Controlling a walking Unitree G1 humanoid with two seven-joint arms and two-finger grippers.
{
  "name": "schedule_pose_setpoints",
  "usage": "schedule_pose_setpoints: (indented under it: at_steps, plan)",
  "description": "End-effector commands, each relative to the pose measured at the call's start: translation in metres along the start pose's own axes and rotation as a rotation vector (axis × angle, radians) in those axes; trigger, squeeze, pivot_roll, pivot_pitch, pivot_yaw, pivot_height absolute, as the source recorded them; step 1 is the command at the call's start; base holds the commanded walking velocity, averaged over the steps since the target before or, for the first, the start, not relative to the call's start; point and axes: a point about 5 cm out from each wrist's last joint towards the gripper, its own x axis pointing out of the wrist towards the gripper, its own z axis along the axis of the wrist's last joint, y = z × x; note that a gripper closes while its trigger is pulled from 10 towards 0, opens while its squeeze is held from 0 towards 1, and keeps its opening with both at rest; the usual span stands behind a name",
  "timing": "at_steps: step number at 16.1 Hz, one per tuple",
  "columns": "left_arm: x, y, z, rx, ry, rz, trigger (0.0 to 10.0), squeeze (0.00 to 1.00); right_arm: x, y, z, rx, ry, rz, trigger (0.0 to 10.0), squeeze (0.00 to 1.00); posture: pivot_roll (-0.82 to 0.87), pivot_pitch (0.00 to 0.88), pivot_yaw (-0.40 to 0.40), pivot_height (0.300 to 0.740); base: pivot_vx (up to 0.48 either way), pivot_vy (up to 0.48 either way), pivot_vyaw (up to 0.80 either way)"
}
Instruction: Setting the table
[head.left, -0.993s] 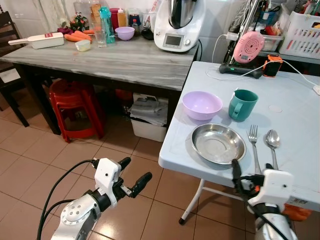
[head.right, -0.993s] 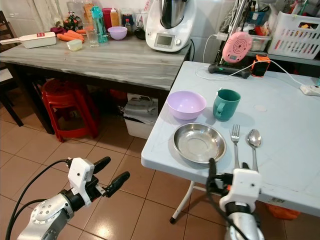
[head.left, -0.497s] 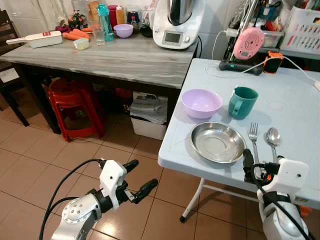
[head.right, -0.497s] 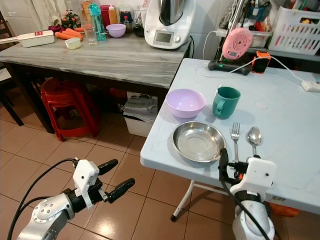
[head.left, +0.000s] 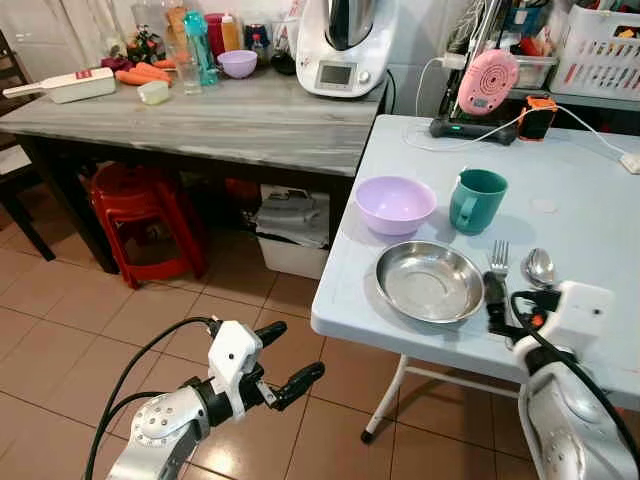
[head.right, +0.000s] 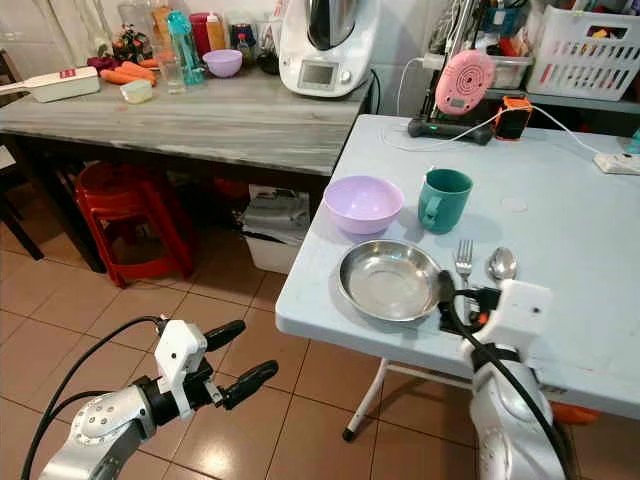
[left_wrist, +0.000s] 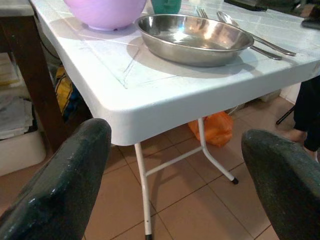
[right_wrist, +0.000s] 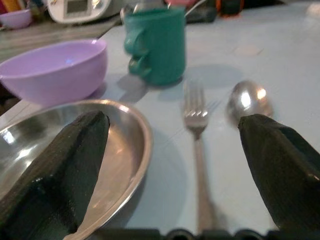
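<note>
On the white folding table a steel plate lies near the front edge. Behind it stand a purple bowl and a green mug. To the plate's right lie a fork and a spoon. My right gripper is open over the table's front edge; one finger is above the plate's right rim, the other near the spoon, and the fork lies between them. My left gripper hangs open, at about table-top height, left of the table and holding nothing.
A grey wooden counter stands to the left with a kitchen machine, bottles and carrots on it. Red stools and a white bin sit beneath it. A pink device, cables and a basket crowd the table's back.
My right gripper has moved forward from the table's front edge, so it now straddles the fork. The left gripper stays open. The camera has shifted slightly.
</note>
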Motion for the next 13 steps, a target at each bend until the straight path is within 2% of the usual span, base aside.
schedule_pose_setpoints:
  at_steps: [1,2,5,10,12,13]
  plan:
    - [0.0,0.001,0.006,0.031,0.003,-0.01,10.0,0.0,0.006,0.006,-0.002,0.018,0.025,0.035,10.0,0.0,0.0,0.025,0.042,0.74,0.0,0.0,0.0]
    - [0.0,0.001,0.006,0.031,0.004,-0.011,10.0,0.0,0.008,0.009,-0.003,0.016,0.037,0.049,10.0,0.0,0.0,0.025,0.042,0.74,0.0,0.0,0.0]
    - [-0.003,-0.001,0.007,0.032,0.011,-0.013,10.0,0.0,0.018,0.018,-0.01,0.087,0.102,0.098,10.0,0.0,0.01,0.04,0.047,0.74,0.0,0.0,0.0]
    - [-0.004,-0.002,0.008,0.036,0.017,-0.015,10.0,0.0,0.024,0.032,-0.022,0.098,0.199,0.178,10.0,0.0,0.02,0.039,0.046,0.74,0.0,0.0,0.0]
    - [-0.003,-0.002,0.008,0.034,0.017,-0.014,10.0,0.0,0.026,0.034,-0.023,0.113,0.222,0.194,0.0,0.0,0.02,0.038,0.041,0.74,0.0,0.0,0.0]
    - [-0.003,-0.001,0.008,0.033,0.018,-0.012,10.0,0.0,0.027,0.035,-0.024,0.132,0.236,0.194,0.0,0.0,0.02,0.036,0.039,0.74,0.0,0.0,0.0]
